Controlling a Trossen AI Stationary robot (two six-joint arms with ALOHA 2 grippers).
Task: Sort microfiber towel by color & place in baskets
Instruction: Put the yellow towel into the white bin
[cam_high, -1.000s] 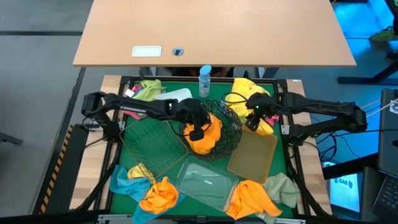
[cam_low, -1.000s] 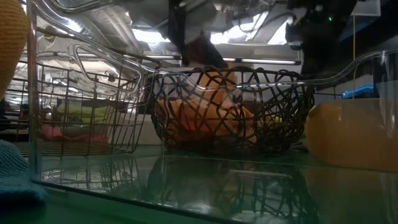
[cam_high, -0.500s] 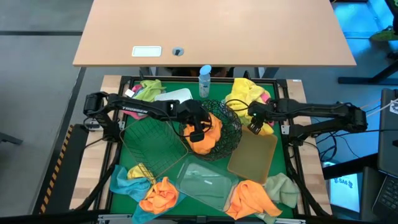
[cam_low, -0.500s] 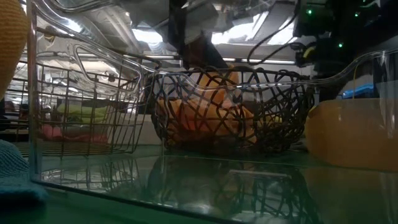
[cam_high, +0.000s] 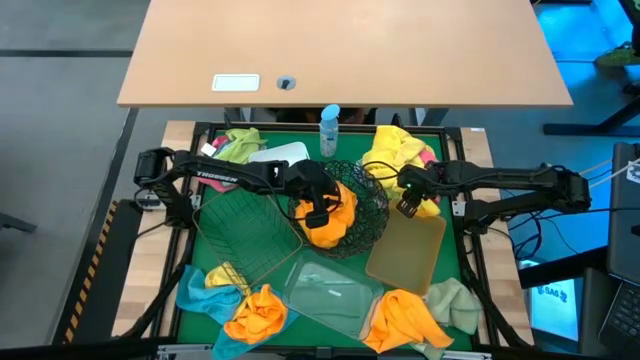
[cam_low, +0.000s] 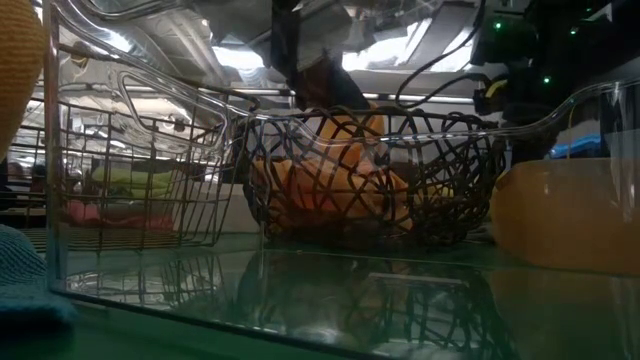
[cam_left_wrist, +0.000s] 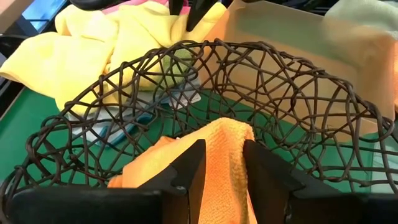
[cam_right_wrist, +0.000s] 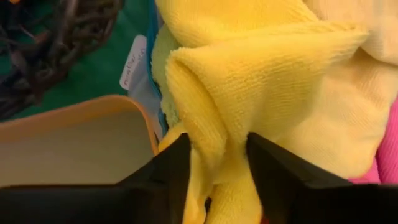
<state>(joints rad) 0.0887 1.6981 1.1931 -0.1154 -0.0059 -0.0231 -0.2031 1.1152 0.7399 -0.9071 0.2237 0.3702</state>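
right gripper (cam_right_wrist: 214, 165): jaws astride ridge of soft yellow microfiber towel (cam_right_wrist: 261, 81), closing, grip unconfirmed | tan rectangular tray (cam_high: 405, 250) just beside, nearer than for left | left gripper (cam_left_wrist: 221, 168): parted astride orange towel (cam_left_wrist: 217, 146), inside round black wire bowl (cam_left_wrist: 298, 106)

A small spray bottle (cam_high: 329, 129) with a blue cap stood upright at the far edge of the green mat (cam_high: 402, 282), beyond both claws and roughly between them. A bare wooden counter (cam_high: 345, 50) lay farther off, past the bottle. On its top sat a pale rectangular label (cam_high: 236, 83), with a small round dark fitting (cam_high: 286, 83) just beside it, both well apart from either claw.
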